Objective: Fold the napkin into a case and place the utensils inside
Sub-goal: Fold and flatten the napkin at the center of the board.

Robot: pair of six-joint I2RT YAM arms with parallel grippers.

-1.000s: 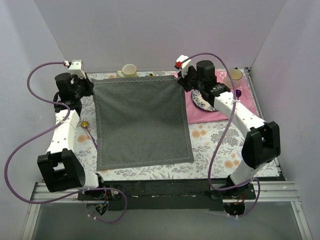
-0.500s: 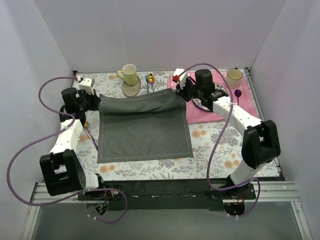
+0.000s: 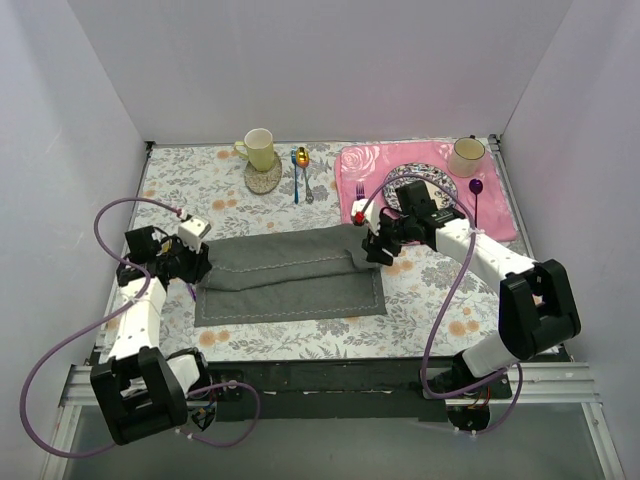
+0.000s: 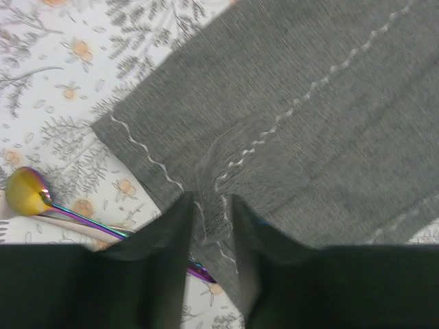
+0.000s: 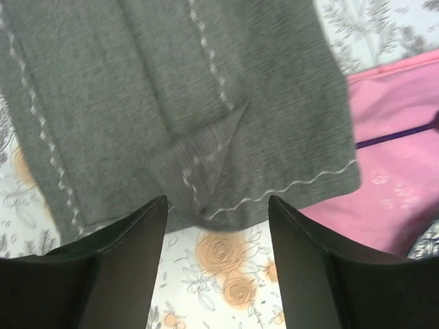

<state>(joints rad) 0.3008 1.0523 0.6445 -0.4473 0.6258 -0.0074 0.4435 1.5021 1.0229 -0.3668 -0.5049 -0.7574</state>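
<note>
Left pincer (image 4: 210, 205) is partly open over one end of the dark grey napkin (image 3: 290, 280). Right pincer (image 5: 218, 205) gapes wide over its opposite end. The napkin lies folded on the floral worktop (image 3: 180, 180), with a gold-bowled spoon (image 4: 27, 192) just beside it.

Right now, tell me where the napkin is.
In the top view the napkin lies folded at mid-table, between the left pincer and the right pincer, its right end nearest the pink placemat.
</note>
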